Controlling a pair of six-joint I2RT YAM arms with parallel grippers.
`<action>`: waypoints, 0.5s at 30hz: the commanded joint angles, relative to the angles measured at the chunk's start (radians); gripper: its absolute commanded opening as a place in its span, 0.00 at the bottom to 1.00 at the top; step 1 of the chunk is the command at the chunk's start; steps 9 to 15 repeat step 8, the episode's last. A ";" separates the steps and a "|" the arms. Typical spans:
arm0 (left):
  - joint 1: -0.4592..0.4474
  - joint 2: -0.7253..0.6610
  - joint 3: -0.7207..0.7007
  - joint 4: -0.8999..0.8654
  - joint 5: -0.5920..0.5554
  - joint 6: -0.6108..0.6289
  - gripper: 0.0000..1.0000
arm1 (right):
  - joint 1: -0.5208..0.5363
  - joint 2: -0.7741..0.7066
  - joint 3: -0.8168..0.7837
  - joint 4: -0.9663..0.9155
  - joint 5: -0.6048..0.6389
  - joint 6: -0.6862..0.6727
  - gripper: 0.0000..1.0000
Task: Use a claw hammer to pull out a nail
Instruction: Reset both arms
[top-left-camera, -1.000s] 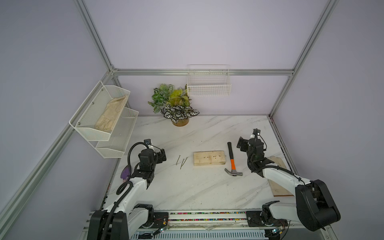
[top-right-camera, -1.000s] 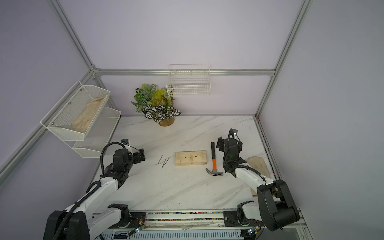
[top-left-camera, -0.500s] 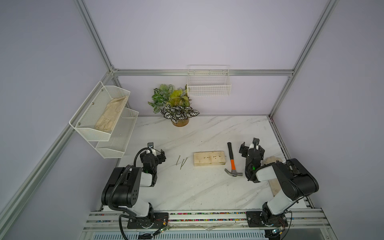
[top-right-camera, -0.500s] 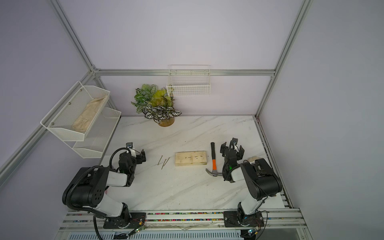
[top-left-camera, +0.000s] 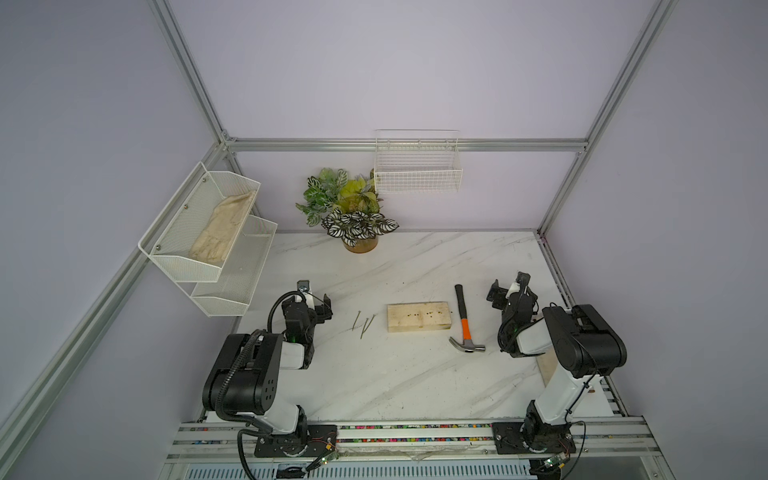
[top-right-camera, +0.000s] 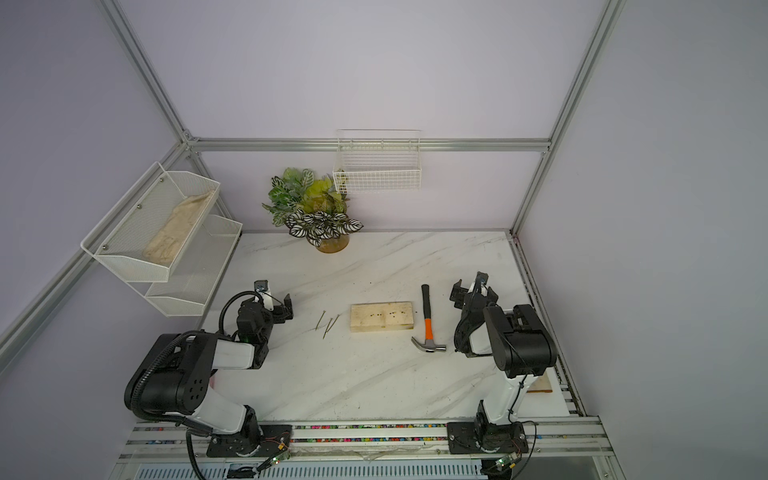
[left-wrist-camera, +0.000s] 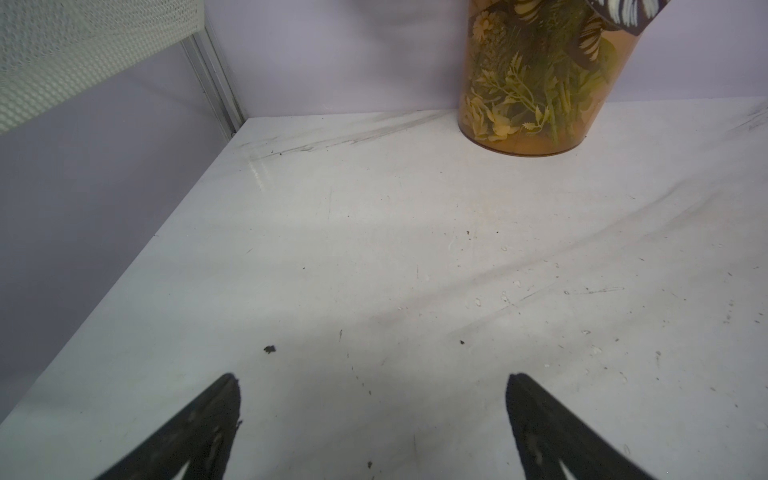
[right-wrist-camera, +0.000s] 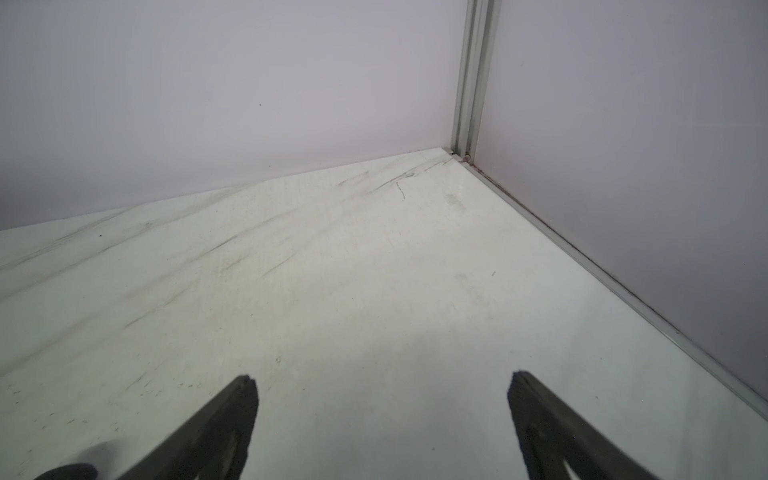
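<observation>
Marble-look white surface (top-left-camera: 395, 374) under me, and both my claws are spread wide with nothing in them, left claw (left-wrist-camera: 372, 379) and right claw (right-wrist-camera: 381, 376) alike. Silver-headed claw hammer with the orange-and-black handle (top-left-camera: 465, 319) lies flat just beside the pale wooden block (top-left-camera: 419, 317), between it and my right claw, untouched.

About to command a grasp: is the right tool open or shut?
Open. In the right wrist view the right tool has its fingers wide apart, with only bare table between them; nothing is held.
</observation>
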 joint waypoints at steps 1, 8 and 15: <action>0.007 0.004 0.031 0.044 -0.014 0.006 1.00 | 0.003 -0.011 0.003 0.016 -0.024 0.009 0.97; 0.007 0.011 0.032 0.053 -0.018 0.001 1.00 | 0.003 -0.012 0.002 0.011 -0.025 0.010 0.97; 0.007 0.011 0.032 0.053 -0.018 0.001 1.00 | 0.003 -0.012 0.002 0.011 -0.025 0.010 0.97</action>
